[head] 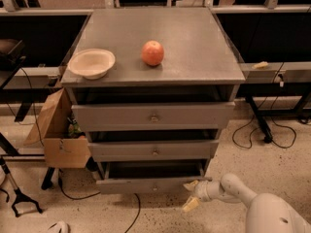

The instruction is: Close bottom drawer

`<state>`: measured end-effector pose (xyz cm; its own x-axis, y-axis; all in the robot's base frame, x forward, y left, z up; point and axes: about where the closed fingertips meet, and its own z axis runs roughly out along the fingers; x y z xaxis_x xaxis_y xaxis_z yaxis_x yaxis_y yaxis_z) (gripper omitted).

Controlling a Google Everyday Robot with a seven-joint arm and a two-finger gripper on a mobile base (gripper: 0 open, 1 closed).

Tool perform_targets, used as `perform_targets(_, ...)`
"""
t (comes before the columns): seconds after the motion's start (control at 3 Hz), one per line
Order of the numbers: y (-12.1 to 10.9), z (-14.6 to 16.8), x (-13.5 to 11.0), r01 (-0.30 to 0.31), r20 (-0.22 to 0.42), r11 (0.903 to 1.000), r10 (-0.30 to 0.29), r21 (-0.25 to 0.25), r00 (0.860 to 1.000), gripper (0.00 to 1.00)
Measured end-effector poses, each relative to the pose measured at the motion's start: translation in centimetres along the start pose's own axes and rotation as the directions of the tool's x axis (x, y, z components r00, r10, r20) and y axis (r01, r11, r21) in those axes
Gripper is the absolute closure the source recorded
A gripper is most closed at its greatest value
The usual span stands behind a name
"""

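The bottom drawer (146, 184) is the lowest of three grey drawers in the cabinet. It stands pulled out a little, with a dark gap above its front panel and a small round knob (154, 188) in the middle. My gripper (191, 194) is at the drawer's right front corner, low near the floor. Its two pale fingers are spread, one by the drawer front (190, 184) and one lower (190, 205). It holds nothing. My white arm (252, 205) reaches in from the bottom right.
On the cabinet top (194, 47) sit a white bowl (91, 63) and a red apple (152, 53). A cardboard box (57, 132) stands at the cabinet's left. Cables (262, 135) lie on the floor at the right. A black stand (19, 198) is at the lower left.
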<state>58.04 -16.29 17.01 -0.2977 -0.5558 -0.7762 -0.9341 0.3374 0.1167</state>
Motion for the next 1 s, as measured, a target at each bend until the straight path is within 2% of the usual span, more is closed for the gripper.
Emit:
perform_targets(0.33, 0.4, -0.1, 0.2, 0.000, 0.000, 1.0000, 0.000, 0.000, 1.000, 0.19)
perform_targets(0.67, 0.3, 1.2, -0.5, 0.005, 0.008, 0.9999, -0.005, -0.013, 1.000, 0.42)
perform_targets(1.0, -2.2, 2.3, -2.1, 0.034, 0.012, 0.9994, -0.034, 0.006, 0.999, 0.64)
